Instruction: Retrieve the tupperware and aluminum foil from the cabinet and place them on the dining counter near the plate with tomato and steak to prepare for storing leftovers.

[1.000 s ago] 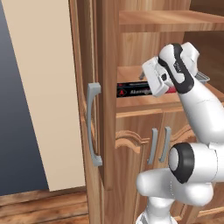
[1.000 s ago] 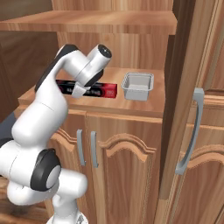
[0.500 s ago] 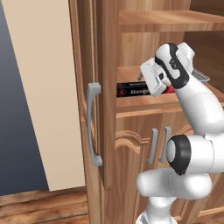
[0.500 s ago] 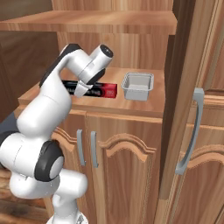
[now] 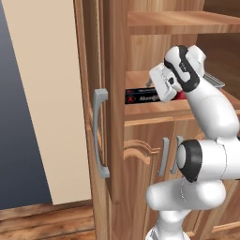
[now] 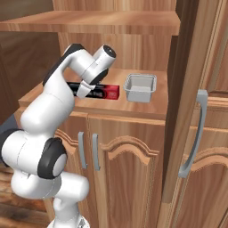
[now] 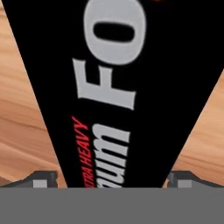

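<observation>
**Hand drops onto the foil, fingers wide and ready**

Start with the cabinet (image 6: pixel 111 26): door swung open, shelf exposed, and that is where all the action sits. The arm has bent further in over the shelf than it was a second ago, the wrist tipping down toward the foil (image 6: pixel 104 91) while the base stays put. The foil itself has not budged; it lies flat on the shelf, long side across, its red end pointing toward the tupperware (image 6: pixel 140 87), which waits just beside it, also untouched.

Now the close look from the hand: the foil's black face and white lettering run right up the middle, with one of the fingers (image 7: pixel 41 178) on either side of the carton. They are spread fully apart, straddling it, not yet pressing on it. The gripper (image 5: pixel 161 86) hovers right over the carton's middle in the left view too.

What it means: the approach looks finished and lined up, so I'd judge a squeeze across the narrow width comes next, then the lift out. Nothing has left the cabinet so far, so both items are yet to reach the dining counter.
</observation>
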Motion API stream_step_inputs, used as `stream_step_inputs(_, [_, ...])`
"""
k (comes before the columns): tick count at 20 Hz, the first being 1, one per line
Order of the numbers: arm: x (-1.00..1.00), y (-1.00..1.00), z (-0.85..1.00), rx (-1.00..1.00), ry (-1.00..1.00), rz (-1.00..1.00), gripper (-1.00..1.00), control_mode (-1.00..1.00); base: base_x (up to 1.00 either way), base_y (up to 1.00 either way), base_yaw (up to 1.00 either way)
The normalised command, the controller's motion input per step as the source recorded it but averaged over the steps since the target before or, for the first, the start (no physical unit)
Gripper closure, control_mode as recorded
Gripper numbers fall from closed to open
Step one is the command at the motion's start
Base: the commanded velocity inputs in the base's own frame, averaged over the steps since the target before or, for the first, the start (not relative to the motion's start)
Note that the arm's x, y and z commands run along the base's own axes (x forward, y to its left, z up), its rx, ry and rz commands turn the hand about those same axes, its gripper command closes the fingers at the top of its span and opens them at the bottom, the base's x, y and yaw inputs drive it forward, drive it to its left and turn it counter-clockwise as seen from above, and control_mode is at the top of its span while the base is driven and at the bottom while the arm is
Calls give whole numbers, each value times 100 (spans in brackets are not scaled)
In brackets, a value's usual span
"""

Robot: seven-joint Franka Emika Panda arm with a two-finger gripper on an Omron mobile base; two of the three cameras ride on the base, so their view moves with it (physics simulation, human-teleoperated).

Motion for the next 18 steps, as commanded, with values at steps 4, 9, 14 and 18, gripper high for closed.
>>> stream_step_inputs(4, [0,0,-41,0,9,0,-100,-100,0,0,0])
stream_step_inputs(9, [0,0,-41,0,8,0,-100,-100,0,0,0])
stream_step_inputs(14, [0,0,-41,0,2,0,-100,-100,0,0,0])
stream_step_inputs(18, [0,0,-12,0,0,0,100,-100,0,0,0])
